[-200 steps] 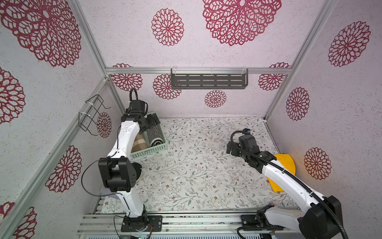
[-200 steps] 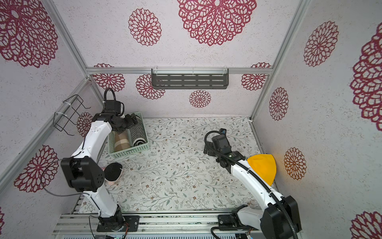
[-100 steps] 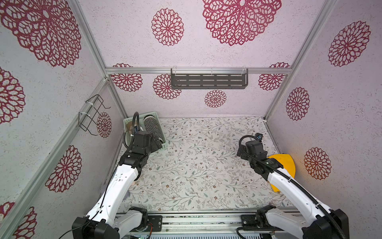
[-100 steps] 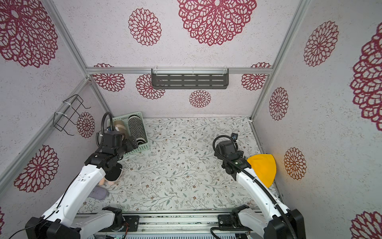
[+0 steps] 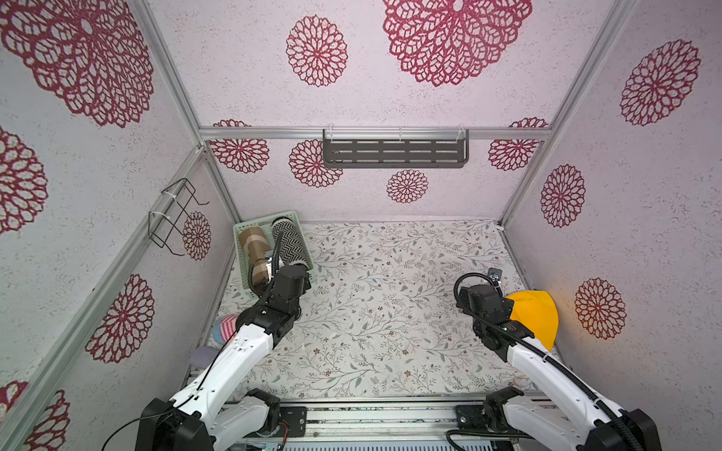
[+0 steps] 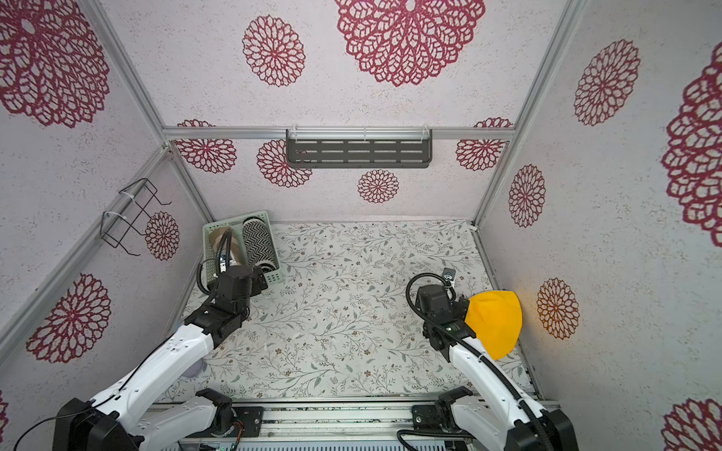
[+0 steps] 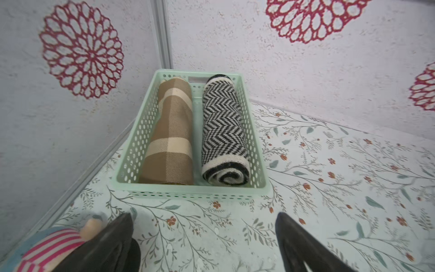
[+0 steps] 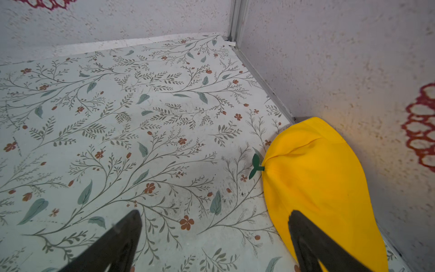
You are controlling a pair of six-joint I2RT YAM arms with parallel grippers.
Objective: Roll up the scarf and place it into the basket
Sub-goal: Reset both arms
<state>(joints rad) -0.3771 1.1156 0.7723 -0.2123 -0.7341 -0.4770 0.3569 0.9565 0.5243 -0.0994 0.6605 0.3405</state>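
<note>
At the far left corner, hidden: in both top views the left arm covers the near end of the basket, and the fingers of both grippers sit partly out of sight under their wrists.
Cut off: a pink-and-white striped soft toy runs off the edge of the left wrist view, partly behind one finger; in a top view only a bit of it shows beside the arm.
Hard to tell: one right finger overlaps the yellow cloth; contact cannot be judged.
Basket contents: two rolled scarves lie side by side lengthwise, the brown checked scarf on the wall side and the black-and-white zigzag scarf on the table side, its spiral end facing the wrist camera.
Left gripper: jaws spread wide, holding nothing, over the floral tabletop just short of the basket's near wall.
Right gripper: jaws spread wide, empty, over the tabletop beside the yellow cloth by the right wall.
Wall fittings: grey slotted shelf and black wire rack.
</note>
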